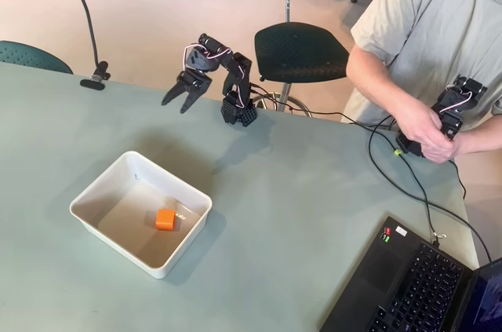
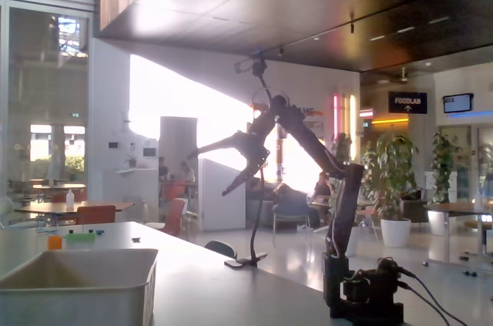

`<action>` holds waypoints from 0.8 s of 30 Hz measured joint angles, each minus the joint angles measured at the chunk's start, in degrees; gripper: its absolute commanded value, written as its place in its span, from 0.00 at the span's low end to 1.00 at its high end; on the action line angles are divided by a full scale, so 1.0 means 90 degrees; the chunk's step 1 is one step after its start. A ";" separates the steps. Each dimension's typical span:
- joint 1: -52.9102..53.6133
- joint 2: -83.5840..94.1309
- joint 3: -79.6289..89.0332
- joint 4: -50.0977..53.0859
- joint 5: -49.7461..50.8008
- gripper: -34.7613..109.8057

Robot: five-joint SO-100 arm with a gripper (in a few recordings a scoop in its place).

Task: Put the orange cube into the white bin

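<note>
Nearest me in the overhead view, the orange cube [image 1: 165, 219] sits on the floor of the white bin [image 1: 96, 192], toward its 4 o'clock corner, so I judge the drop done. Farther up the desk [image 1: 314, 191], at about 1 o'clock from the bin, the gripper [image 1: 177, 102] hangs raised and well clear, its fingers [image 1: 189, 100] spread wide with nothing between them.
</note>
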 measured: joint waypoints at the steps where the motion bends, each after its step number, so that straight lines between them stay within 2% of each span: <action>1: 0.0000 0.0332 0.0625 -0.0010 0.0000 0.63; 4: -0.0264 0.1406 0.2588 -0.0156 0.0020 0.63; 7: -0.0527 0.2578 0.4648 -0.0957 0.0000 0.63; 14: -0.1514 0.5684 1.0010 -0.4463 0.0059 0.63; 16: -0.1680 0.6514 1.1113 -0.5156 0.0059 0.63; 20: -0.1807 0.7422 1.1943 -0.5391 0.0078 0.60; 24: -0.1729 0.7588 1.1992 -0.5234 0.0078 0.51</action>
